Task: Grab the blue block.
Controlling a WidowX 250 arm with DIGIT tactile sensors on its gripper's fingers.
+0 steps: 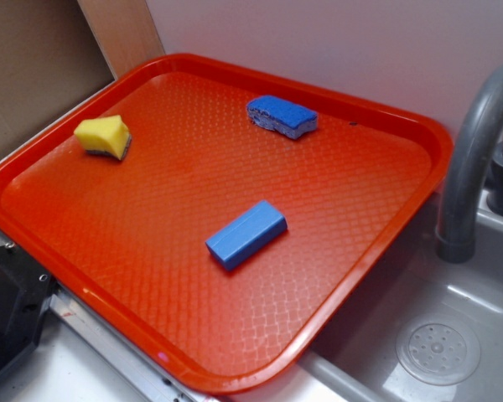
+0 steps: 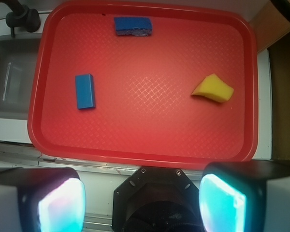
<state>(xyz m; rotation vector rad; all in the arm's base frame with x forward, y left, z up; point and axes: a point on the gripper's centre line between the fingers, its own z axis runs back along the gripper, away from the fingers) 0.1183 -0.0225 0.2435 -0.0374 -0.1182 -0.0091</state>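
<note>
The blue block (image 1: 246, 234) is a smooth flat-faced bar lying near the middle of the red tray (image 1: 59, 251). In the wrist view the block (image 2: 85, 91) lies at the tray's left part, well beyond my gripper. My gripper (image 2: 142, 203) is open and empty, its two glowing pads (image 2: 63, 208) wide apart, high above the tray's near rim (image 2: 140, 159). The gripper is not seen in the exterior view.
A rough blue sponge (image 1: 282, 115) lies at the tray's far side, also seen in the wrist view (image 2: 132, 26). A yellow sponge (image 1: 104, 136) lies at the far left, to the right in the wrist view (image 2: 213, 89). A grey faucet (image 1: 474, 159) and sink (image 1: 440, 343) stand to the right.
</note>
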